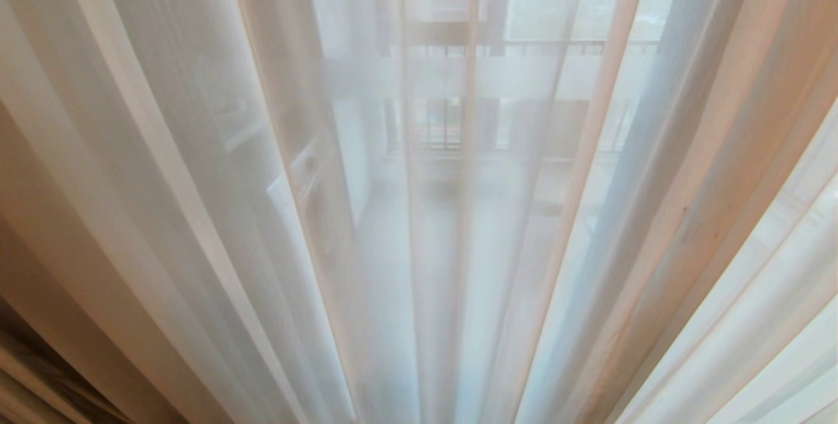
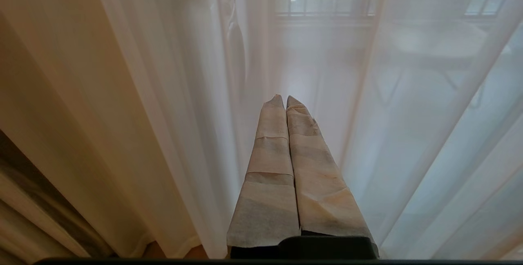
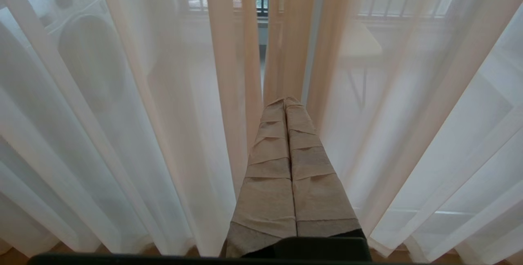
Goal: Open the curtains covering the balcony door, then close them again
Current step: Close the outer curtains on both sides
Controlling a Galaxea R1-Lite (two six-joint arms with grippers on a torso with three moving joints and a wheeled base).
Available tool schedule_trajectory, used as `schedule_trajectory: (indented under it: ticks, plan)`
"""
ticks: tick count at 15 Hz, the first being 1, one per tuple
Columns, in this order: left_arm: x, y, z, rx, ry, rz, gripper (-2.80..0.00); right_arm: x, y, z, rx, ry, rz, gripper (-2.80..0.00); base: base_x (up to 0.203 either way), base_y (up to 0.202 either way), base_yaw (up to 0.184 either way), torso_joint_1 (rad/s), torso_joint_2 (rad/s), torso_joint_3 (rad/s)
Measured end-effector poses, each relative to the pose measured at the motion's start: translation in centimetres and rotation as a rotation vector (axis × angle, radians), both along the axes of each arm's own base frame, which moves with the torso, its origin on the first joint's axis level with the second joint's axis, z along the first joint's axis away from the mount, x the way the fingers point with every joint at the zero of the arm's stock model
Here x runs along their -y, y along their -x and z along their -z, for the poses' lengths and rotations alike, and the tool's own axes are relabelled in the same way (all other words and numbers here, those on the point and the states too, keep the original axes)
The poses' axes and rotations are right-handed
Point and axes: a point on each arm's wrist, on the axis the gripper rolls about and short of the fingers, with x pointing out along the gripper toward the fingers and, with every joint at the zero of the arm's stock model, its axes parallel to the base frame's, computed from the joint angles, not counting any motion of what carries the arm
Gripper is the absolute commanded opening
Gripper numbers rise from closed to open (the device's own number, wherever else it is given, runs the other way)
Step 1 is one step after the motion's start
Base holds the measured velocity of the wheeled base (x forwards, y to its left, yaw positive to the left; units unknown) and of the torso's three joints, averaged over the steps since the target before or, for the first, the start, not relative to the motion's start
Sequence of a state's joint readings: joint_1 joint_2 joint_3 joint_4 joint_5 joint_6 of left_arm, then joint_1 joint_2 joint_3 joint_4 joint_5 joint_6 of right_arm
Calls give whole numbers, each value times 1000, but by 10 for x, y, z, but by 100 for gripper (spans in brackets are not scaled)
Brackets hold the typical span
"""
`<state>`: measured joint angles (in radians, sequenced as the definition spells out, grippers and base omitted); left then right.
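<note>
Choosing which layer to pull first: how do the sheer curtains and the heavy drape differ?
The sheer curtains are white and see-through, showing the balcony railing; the heavy drape is beige and opaque. The sheers span the view; the drape hangs at the left edge. Both fall in long vertical pleats.

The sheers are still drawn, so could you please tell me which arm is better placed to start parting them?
Probably the right: its shut end effector points at the narrow gap between two sheers. The left end effector, also shut, faces unbroken fabric.
</note>
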<state>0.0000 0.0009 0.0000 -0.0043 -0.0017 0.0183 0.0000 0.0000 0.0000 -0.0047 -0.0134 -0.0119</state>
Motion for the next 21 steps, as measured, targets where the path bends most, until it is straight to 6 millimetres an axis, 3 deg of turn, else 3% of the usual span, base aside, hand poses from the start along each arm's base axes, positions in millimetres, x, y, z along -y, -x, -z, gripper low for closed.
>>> schedule_trajectory:
  ticks: [15,21]
  plan:
    - [0,0,0,0,-4,-1,-280,0,0,0,0,-1,0,-280,0,188,-3,1,2,2]
    - [0,0,0,-2,-4,-1,-280,0,0,0,2,-46,6,-280,0,14,-1,0,-1,0]
